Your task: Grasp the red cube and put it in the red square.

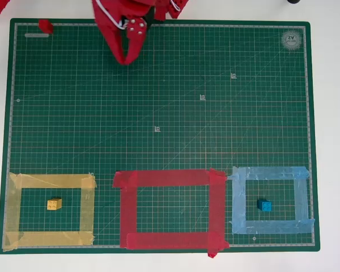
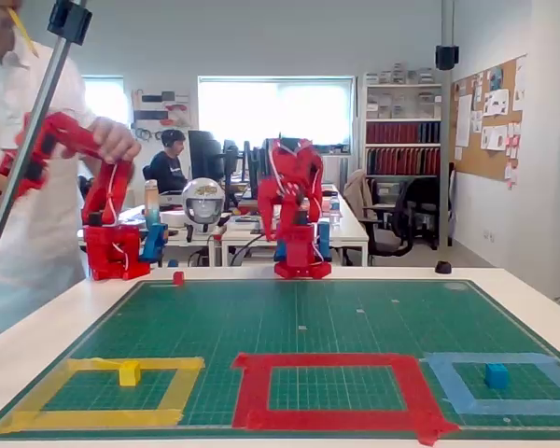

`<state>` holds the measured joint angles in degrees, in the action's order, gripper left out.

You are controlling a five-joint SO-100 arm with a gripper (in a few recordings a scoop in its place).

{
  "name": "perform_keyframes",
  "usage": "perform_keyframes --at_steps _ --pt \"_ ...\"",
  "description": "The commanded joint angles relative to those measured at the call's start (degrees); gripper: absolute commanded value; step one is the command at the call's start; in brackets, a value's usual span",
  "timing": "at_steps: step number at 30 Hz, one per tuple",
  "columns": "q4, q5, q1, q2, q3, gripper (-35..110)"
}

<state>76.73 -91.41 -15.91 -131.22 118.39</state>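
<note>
Sitting at the far-left corner of the green mat (image 1: 158, 113), the red cube (image 1: 45, 26) looks light, rigid, small; pinch two opposite flat faces. No long axis, edges slightly skewed to the grid. The hand (image 1: 126, 56) hangs nearby, holding nothing, fully shut. The red square (image 1: 170, 209) is well apart, front centre

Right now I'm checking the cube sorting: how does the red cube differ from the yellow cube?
The red cube sits on bare green mat at the far left corner in the overhead view; the yellow cube sits near the front edge. The red cube lies outside every tape frame, far from the red square; the yellow cube lies inside the yellow tape frame. Both look alike in size.
</note>
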Motion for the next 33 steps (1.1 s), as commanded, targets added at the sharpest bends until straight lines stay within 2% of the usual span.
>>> perform_keyframes --at_steps 1,6,12,16,21,25,27,33 --pt "6.5 -0.79 -12.48 15.29 -26.46 -1" --pt "16.88 -0.88 -33.93 22.59 -37.09 -1" --pt "17.49 -0.88 -57.3 25.4 -36.04 -1" --pt "17.49 -0.88 -67.59 31.46 -35.07 -1" --pt "16.26 -0.88 -69.17 37.88 -32.34 0" --pt "3.96 -0.97 -68.47 38.41 -20.92 0" --pt "-2.11 -0.97 -68.55 38.32 -17.58 4" --pt "-6.42 -1.14 -68.12 38.67 -14.5 14"
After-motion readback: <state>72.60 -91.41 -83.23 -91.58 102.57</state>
